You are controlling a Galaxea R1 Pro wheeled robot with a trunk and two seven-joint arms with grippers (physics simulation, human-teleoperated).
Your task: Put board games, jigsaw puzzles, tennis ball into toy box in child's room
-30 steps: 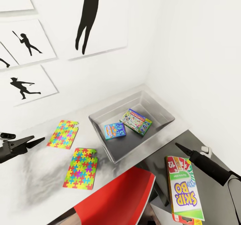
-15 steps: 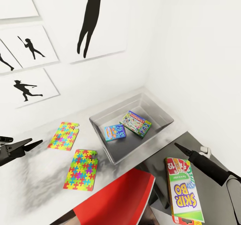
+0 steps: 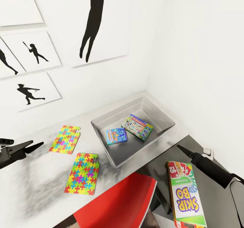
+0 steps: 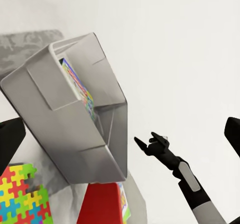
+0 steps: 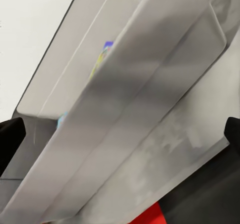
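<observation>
Head view drifts slightly over the last second: the wall pictures slide lower in frame and the toy box (image 3: 162, 117) shifts a touch, so the camera is moving, not the toys. The arms barely change. That suggests the robot is settling itself at the table (image 3: 40, 173) before a pick.

Inside the toy box lie two board games, the Monopoly box (image 3: 137, 127) and a blue box (image 3: 116, 136). A third, the Skip-Bo box (image 3: 185, 193), sits outside the toy box, below its near right corner, just beside the right gripper (image 3: 180, 149), whose state I cannot tell. Two jigsaw puzzles (image 3: 65, 139) (image 3: 82, 173) lie flat left of the toy box. The left gripper (image 3: 32, 146), well left of the toy box, hovers with its jaws apart and empty.

The table is pale grey, set in a white corner with silhouette pictures (image 3: 101, 21); a red chair (image 3: 118, 201) stands before the toy box.
</observation>
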